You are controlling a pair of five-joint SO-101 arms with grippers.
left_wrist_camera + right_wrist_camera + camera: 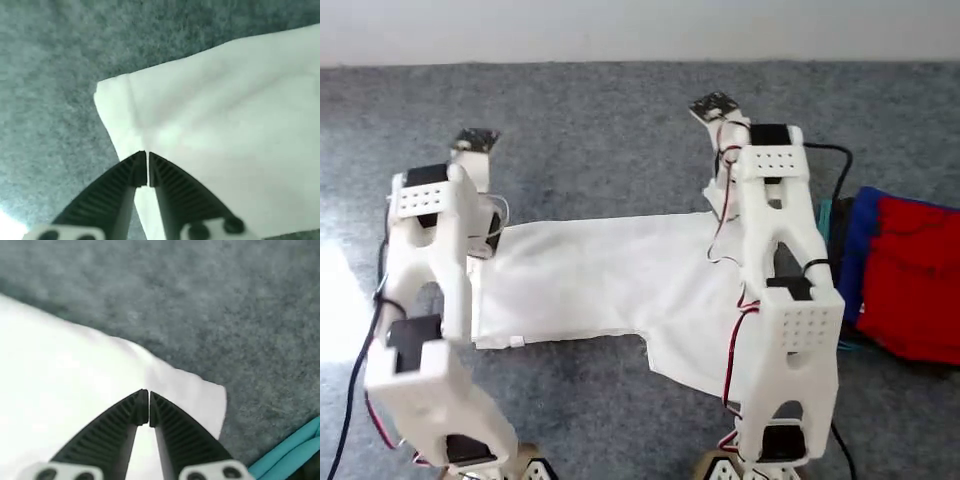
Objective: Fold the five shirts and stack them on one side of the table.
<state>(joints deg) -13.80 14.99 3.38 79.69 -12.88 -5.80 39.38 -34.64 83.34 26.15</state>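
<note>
White shirt spread flat across the middle of the grey carpeted counter, a claw at each end.

The cloth is plain and pale, only lightly creased. Its long side runs from the counter's left half towards the right, and one sleeve juts out toward the near edge. The left claw rests on the shirt just beside its stitched hem, near a corner. Its jaws are pressed together, and I cannot tell whether any fabric is caught between them. The right claw sits at the opposite end beside a short flap of cloth, its jaws likewise pressed together with the tips on the white. At the counter's right edge lies a pile with a red shirt on top, blue cloth beneath it and a teal edge showing.
</note>
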